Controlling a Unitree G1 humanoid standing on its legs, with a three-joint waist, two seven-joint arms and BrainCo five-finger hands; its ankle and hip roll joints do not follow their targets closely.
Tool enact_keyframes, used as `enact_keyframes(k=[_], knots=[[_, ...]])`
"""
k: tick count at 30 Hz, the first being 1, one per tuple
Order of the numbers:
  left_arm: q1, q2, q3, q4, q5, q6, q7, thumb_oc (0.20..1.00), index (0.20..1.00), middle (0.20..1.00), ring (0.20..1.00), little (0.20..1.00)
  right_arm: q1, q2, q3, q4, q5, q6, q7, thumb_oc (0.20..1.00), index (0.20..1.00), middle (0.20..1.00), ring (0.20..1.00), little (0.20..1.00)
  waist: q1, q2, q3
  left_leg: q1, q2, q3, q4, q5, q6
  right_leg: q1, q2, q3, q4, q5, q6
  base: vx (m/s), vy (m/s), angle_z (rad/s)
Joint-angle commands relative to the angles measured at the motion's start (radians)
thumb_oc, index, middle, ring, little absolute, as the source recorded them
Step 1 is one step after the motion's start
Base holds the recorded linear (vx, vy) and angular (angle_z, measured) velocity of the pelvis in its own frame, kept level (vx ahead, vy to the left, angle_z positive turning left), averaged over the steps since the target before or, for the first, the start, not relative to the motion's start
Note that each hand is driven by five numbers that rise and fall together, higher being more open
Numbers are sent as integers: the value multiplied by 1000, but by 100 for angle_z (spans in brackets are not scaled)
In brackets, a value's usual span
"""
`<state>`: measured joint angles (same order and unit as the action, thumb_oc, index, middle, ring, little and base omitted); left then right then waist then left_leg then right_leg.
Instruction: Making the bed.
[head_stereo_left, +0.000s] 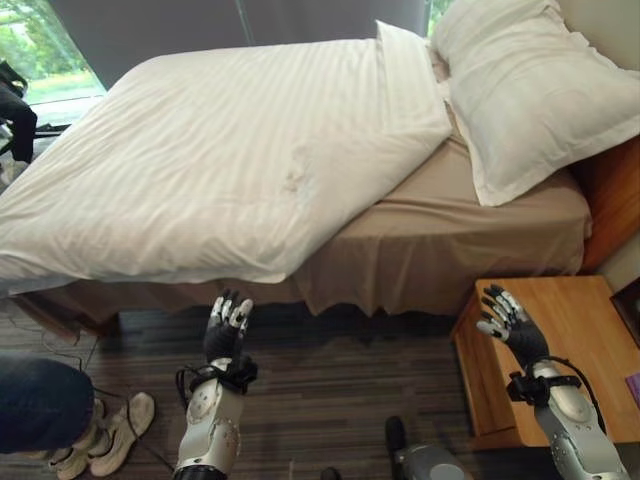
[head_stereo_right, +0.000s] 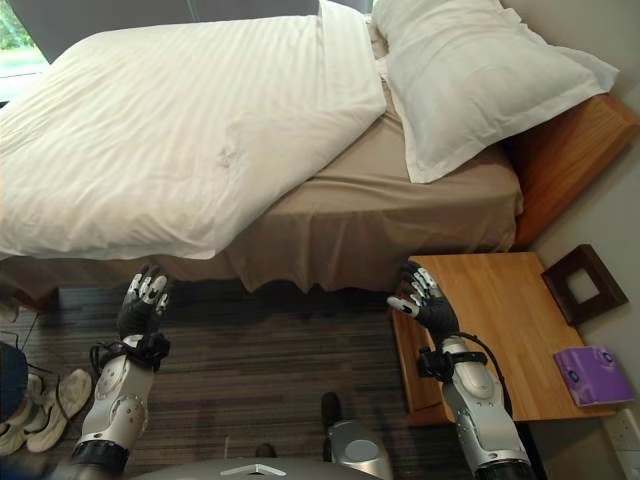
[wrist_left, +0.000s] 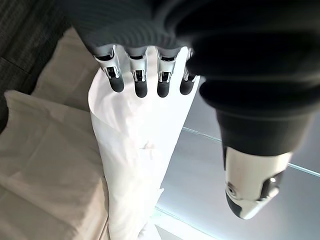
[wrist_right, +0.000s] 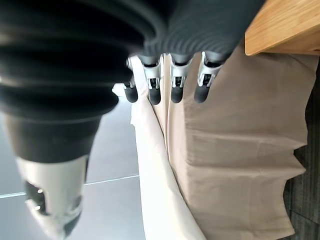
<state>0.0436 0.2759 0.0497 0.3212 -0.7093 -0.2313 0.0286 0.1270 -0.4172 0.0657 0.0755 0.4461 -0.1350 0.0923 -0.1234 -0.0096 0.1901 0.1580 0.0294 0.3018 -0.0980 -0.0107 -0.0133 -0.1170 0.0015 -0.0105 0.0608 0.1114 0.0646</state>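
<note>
The white duvet (head_stereo_left: 220, 150) is seen lying skewed across the bed (head_stereo_left: 440, 235), w/ its near corner hanging over the side edge and its head-end corner folded toward the pillows (head_stereo_left: 530, 90). A wide strip of tan sheet is left bare btwn duvet and pillows.

L hand (head_stereo_left: 226, 332) is held up in front of the bed side, just below the overhanging duvet edge; fingers are extended and relaxed, nothing is held. R hand (head_stereo_left: 510, 322) is raised near the nightstand (head_stereo_left: 570, 340) corner, fingers likewise spread, nothing grasped. In both wrist views straight fingers are shown w/ bedding beyond them, untouched.

Step in hand is judged to be the reach for the duvet's near edge. To be done well: the edge should be pinched by both hands well apart (one near the hanging corner, the other toward the head end), so the cover can be drawn square and up over the bare sheet w/o bunching. A grab at a single spot would probably just drag a ridge.

Floor is dark striped planks. A person's leg and pale shoes (head_stereo_left: 105, 432) are seen at lower left. On the nightstand a purple packet (head_stereo_right: 590, 372) and a dark square frame (head_stereo_right: 584, 283) (possibly a tray; hard to tell) are set. Window glass and grey curtain stand behind the bed.
</note>
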Motion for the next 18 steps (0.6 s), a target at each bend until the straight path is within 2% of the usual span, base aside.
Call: enact_keyframes(k=[1,3,4,7,10,11,13,14,16,17,18], knots=[[-34,80,37,-15,51,-57,-5,1000,1000,1000,1000,1000,-49,15,10,-51,1,-46,3,1000,1000,1000,1000,1000,4,-13,6,-23,7,-72,26,10,13,-34,-77,54,189,-6,104,137,18,4],[-53,88,33,-14,44,-59,-9,1000,1000,1000,1000,1000,-46,17,15,-54,8,-47,5,1000,1000,1000,1000,1000,-13,-5,1,-7,2,-80,14,-1,5,-54,-82,60,112,9,95,216,11,11],[-77,93,16,-22,42,-60,-16,1000,1000,1000,1000,1000,-38,14,19,-57,6,-47,9,1000,1000,1000,1000,1000,-43,-6,0,16,-9,-101,11,-21,0,-92,-74,97,15,48,102,227,16,10],[-116,88,-19,-53,48,-70,-10,1000,1000,1000,1000,1000,-24,11,26,-60,-4,-47,12,1000,1000,1000,1000,1000,-70,-6,-4,54,-16,-134,11,-52,-6,-102,-54,106,-34,70,107,237,-7,34],[-139,82,-38,-41,33,-69,-20,1000,1000,1000,1000,1000,-21,7,32,-62,-2,-46,20,1000,1000,1000,1000,1000,-81,-7,-10,61,-13,-147,11,-56,-10,-95,-49,116,-21,63,104,133,-67,33],[-142,58,-59,-72,12,-71,-28,1000,1000,1000,1000,1000,-17,2,30,-64,1,-47,19,1000,1000,1000,1000,1000,-82,-6,-25,64,-5,-162,11,-56,-15,-70,-42,130,-29,59,92,194,-169,32],[-139,36,-67,-72,-10,-67,-35,1000,1000,1000,1000,1000,-27,-13,29,-64,8,-55,14,1000,1000,1000,1000,1000,-81,13,-48,72,26,-179,11,-37,-34,-35,-21,105,-43,45,69,293,-223,31],[-131,25,-74,-66,-22,-62,-33,1000,1000,1000,1000,1000,-33,-19,29,-68,15,-58,10,1000,1000,1000,1000,1000,-76,23,-53,65,48,-190,49,-7,-52,-4,-8,90,-60,32,52,263,-190,27],[-133,19,-83,-61,-27,-58,-29,1000,1000,1000,1000,1000,-42,-28,29,-71,20,-63,1,1000,1000,1000,1000,1000,-72,26,-50,40,67,-197,123,31,-74,33,-3,73,-80,23,33,206,-184,18],[-138,18,-88,-53,-33,-56,-36,1000,1000,1000,1000,1000,-42,-37,26,-81,34,-66,3,1000,1000,1000,1000,1000,-70,19,-41,8,83,-192,219,88,-98,67,-7,56,-101,25,15,150,-178,23],[-135,17,-89,-49,-37,-54,-43,1000,1000,1000,1000,1000,-37,-42,20,-82,37,-66,4,1000,1000,1000,1000,1000,-74,10,-35,-24,95,-190,295,108,-104,85,-13,45,-112,25,4,190,-228,34]])
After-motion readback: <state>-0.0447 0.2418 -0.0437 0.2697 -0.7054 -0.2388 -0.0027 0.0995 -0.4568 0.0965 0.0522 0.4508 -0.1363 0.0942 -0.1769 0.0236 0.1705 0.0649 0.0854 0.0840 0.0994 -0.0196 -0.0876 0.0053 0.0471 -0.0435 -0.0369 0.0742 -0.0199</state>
